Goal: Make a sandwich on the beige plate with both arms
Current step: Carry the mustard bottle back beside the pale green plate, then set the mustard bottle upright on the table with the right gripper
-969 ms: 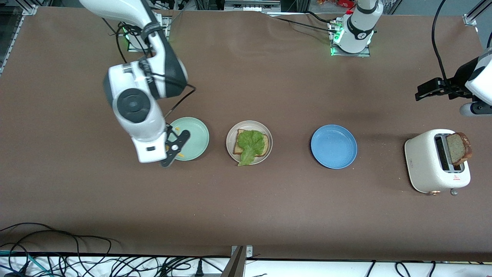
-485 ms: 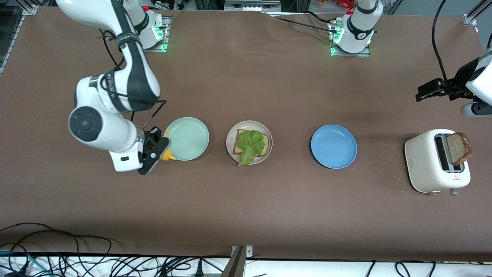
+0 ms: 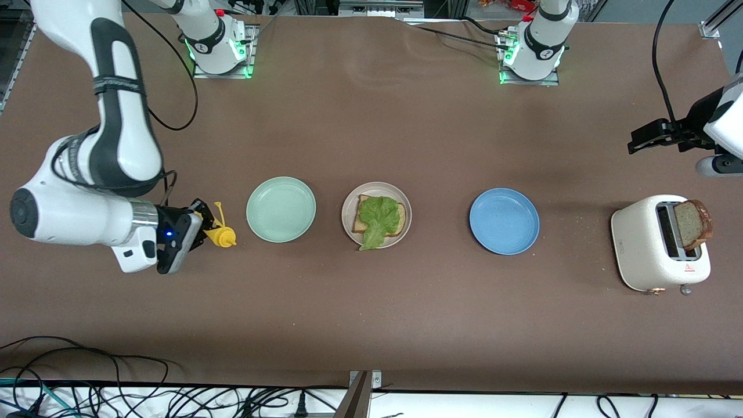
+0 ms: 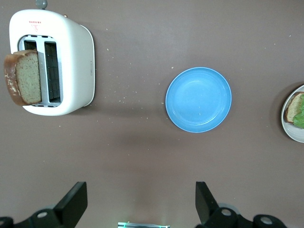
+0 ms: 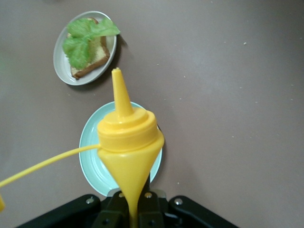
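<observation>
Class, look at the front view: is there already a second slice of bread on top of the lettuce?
No: the lettuce lies uncovered on one bread slice.

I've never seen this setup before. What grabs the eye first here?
Probably the yellow squeeze bottle clamped in the right gripper, beside the mint green plate. Next, the beige plate mid-table, holding bread topped with a lettuce leaf. Then the white toaster at the left arm's end, a slice sticking out.

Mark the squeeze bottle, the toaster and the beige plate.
squeeze bottle (image 5: 128, 130): right wrist view, on its yellow cap.
toaster (image 3: 641, 247): front view, on its white side wall.
beige plate (image 3: 347, 204): front view, on bare rim beside the bread.
</observation>
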